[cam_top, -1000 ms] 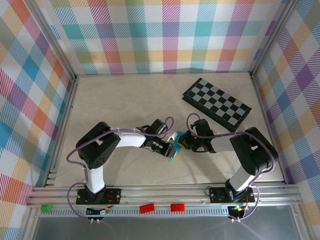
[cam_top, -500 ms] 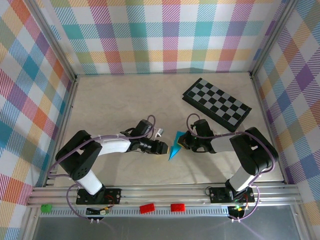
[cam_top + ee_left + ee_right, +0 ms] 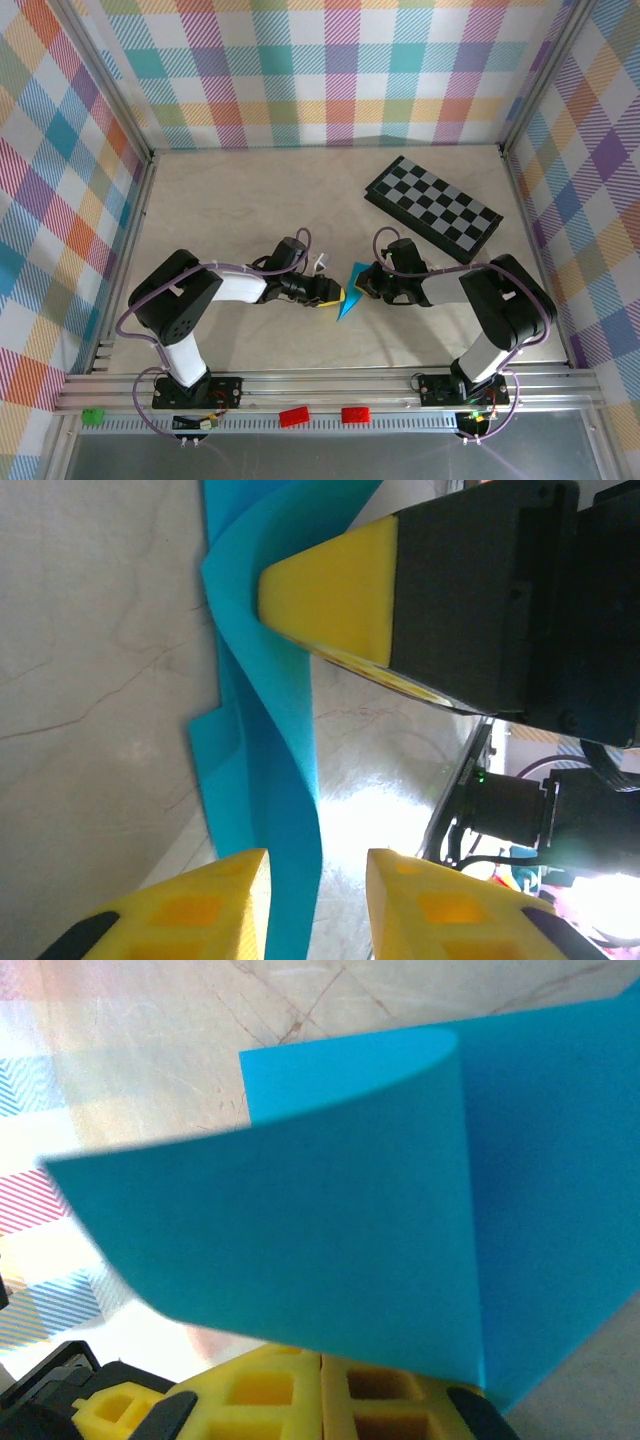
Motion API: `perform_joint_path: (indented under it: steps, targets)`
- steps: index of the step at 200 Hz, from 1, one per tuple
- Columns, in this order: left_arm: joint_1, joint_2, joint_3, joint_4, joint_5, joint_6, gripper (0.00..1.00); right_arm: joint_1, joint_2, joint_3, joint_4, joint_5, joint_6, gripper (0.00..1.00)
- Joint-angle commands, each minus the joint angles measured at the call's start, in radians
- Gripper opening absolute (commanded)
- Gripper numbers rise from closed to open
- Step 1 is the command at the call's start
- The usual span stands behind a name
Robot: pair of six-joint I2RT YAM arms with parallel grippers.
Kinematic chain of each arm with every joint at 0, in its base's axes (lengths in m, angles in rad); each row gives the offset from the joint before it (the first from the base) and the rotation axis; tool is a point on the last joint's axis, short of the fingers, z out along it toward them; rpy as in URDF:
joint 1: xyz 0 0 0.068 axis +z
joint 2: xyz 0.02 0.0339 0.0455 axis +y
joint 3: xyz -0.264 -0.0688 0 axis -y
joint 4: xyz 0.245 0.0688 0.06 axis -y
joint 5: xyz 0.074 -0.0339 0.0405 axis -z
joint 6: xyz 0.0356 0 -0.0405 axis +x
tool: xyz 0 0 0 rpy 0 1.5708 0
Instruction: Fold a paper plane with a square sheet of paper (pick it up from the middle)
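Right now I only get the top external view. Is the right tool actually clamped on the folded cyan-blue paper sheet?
Observer: Yes. In the right wrist view the right tool is shut, with the folded cyan-blue paper sheet rising from between its jaws.
Operator: And the left tool?
Observer: The left wrist view shows the left tool open; the sheet runs through the gap, unpinched.
Operator: Sheet flat?
Observer: No. Up close it bows, a curved flap over a second layer.
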State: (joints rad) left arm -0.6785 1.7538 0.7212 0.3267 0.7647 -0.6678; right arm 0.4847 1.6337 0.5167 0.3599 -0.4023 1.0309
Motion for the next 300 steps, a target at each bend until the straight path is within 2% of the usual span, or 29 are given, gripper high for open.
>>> perform_joint_path:
  steps: [1,82,96,171,184,213,239,254,274,286,300]
  targets:
    - [-0.003,0.015,0.037,-0.009,0.05,0.015,0.29,-0.004,0.026,-0.045,-0.102,0.062,-0.014,0.07]
    - [-0.026,0.102,0.089,-0.061,0.087,0.045,0.29,-0.005,0.032,-0.043,-0.103,0.059,-0.014,0.07]
    - [-0.027,0.108,0.094,-0.06,0.091,0.045,0.24,-0.005,0.031,-0.041,-0.104,0.059,-0.014,0.07]
    - [-0.03,0.117,0.094,-0.064,0.102,0.05,0.08,-0.004,0.038,-0.039,-0.116,0.062,-0.019,0.07]
    - [-0.03,0.118,0.087,-0.066,0.107,0.055,0.02,-0.005,0.038,-0.038,-0.118,0.063,-0.019,0.07]
    - [-0.03,0.125,0.076,-0.067,0.125,0.068,0.0,-0.005,0.041,-0.04,-0.122,0.066,-0.02,0.07]
    - [-0.03,0.141,0.074,-0.054,0.156,0.064,0.0,-0.005,0.043,-0.04,-0.126,0.068,-0.021,0.07]
    - [-0.03,0.141,0.072,-0.047,0.139,0.055,0.17,-0.004,0.043,-0.04,-0.126,0.065,-0.022,0.07]
    - [-0.03,0.135,0.083,-0.007,0.134,0.028,0.16,-0.005,0.04,-0.041,-0.125,0.063,-0.022,0.07]
    - [-0.03,0.128,0.098,-0.003,0.115,0.021,0.21,-0.005,0.038,-0.042,-0.126,0.063,-0.022,0.07]
    - [-0.03,0.124,0.114,0.0,0.101,0.016,0.21,-0.004,0.035,-0.043,-0.126,0.062,-0.022,0.07]
